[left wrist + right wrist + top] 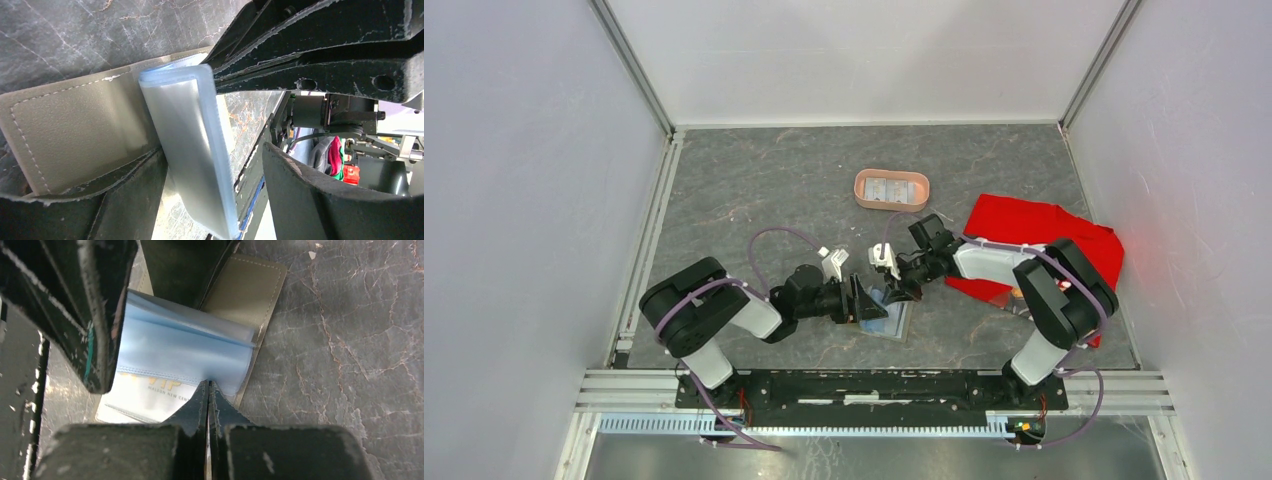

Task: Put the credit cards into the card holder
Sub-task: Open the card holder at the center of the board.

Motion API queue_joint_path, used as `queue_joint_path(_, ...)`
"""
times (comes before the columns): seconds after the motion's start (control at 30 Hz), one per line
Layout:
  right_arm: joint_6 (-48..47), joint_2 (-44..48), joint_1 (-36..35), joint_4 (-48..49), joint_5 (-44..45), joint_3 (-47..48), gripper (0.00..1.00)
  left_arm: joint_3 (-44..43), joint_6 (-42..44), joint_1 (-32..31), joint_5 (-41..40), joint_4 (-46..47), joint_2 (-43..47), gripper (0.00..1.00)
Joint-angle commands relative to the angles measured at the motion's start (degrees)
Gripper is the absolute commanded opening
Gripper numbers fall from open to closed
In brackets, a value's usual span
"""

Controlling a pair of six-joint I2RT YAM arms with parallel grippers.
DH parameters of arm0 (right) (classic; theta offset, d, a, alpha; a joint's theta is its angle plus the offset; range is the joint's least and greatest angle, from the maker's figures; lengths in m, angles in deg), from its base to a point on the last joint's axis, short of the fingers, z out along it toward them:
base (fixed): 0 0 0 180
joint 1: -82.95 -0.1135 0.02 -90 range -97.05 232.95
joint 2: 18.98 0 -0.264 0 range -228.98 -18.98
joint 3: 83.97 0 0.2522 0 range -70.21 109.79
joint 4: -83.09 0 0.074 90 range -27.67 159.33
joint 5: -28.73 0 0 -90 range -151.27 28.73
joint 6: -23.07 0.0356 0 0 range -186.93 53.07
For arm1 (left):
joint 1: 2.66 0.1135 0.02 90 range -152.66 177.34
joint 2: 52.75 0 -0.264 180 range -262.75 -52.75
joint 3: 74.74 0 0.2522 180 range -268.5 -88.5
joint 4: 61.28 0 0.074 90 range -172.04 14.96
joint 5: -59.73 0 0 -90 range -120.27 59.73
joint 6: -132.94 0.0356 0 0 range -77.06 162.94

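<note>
- Jaws of the left gripper (212, 150) stood wide apart and held nothing. The clear sleeve (192, 150) of the card holder (75, 135) rose on edge in the gap between the two fingers.
- Jaws of the right gripper (207, 386) were pressed together tip to tip, and I saw nothing between them. The joined tips touched the edge of the clear sleeve.
- From the overhead camera I saw the card holder lying open on the worktop (754, 190), close to the middle of its near edge. The two grippers met over it, the left one coming in from the left and the right one from the right.
- From the left wrist camera, the holder's olive-grey flap, edged with pale stitching, lay to the left of the sleeve and partly behind the gripper's own finger.
- From the right wrist camera, a printed card (150, 402), whitish with gold lettering, lay inside the holder and partly under the sleeve. I could not tell whether it sat in a pocket.
- The other credit cards (891, 188), silvery, lay in a pink tray (861, 192) toward the middle of the far edge, well apart from the holder.
- A red cloth (1044, 240) lay crumpled by the right edge, with part of it hidden under the right arm.
</note>
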Motion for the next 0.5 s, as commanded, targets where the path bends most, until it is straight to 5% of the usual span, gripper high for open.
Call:
queue_joint_path(0.0,8.56,-3.58,-1.52,1.4,-1.62,1.15,0.0,0.72,3.23,-1.18,-1.81,-13.25,-4.28,0.78)
queue_joint_path(0.17,15.16,-5.4,-1.52,3.7,-4.07,1.74,0.0,-1.84,4.75,-2.18,-5.59,-20.06,-4.55,0.75)
queue_joint_path(0.47,19.48,-6.4,-1.5,4.65,-9.44,2.52,0.0,-3.51,5.55,-2.44,-8.67,-24.43,-6.16,0.41)
